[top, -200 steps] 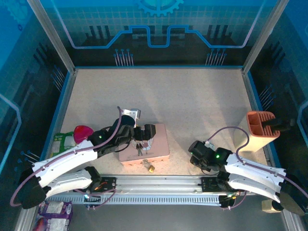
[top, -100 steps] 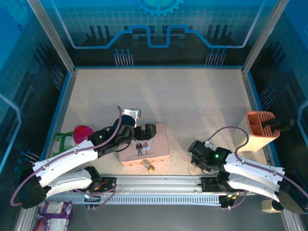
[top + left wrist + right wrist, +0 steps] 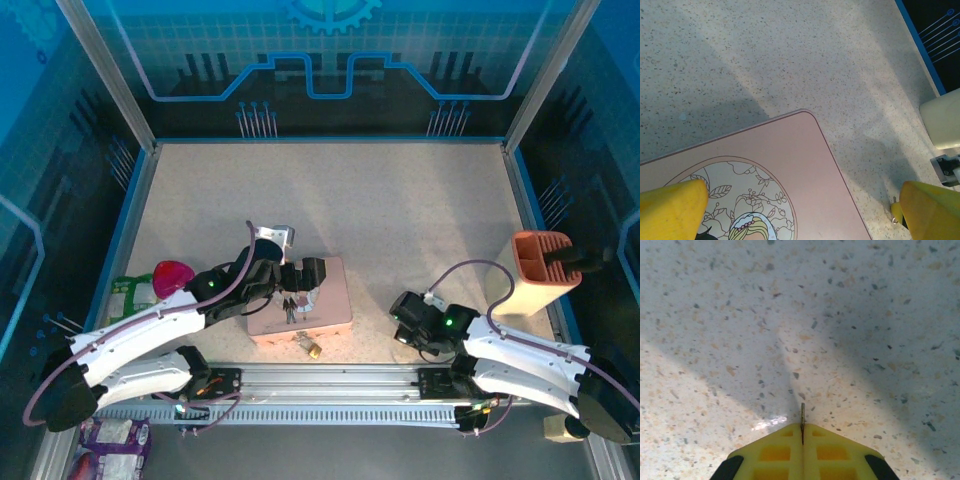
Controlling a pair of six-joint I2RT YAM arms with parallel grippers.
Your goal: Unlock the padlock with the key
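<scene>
R end effector [image 3: 802, 427] pinches key [image 3: 802, 412]; padlock [image 3: 313, 349] by pink cartoon tin [image 3: 335, 297].

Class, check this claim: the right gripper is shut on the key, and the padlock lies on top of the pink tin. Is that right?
One error: the padlock lies on the table just in front of the pink tin, not on it, as the top external view shows. The right gripper is shut on the key.

Pale beige worktop [image 3: 790, 300], dark-speckled. Dark grey key [image 3: 802, 416] between yellow right fingers [image 3: 775, 452]. Pink tin [image 3: 805, 165] below yellow left fingers [image 3: 670, 210], leafy cartoon medallion in dark outline.
</scene>
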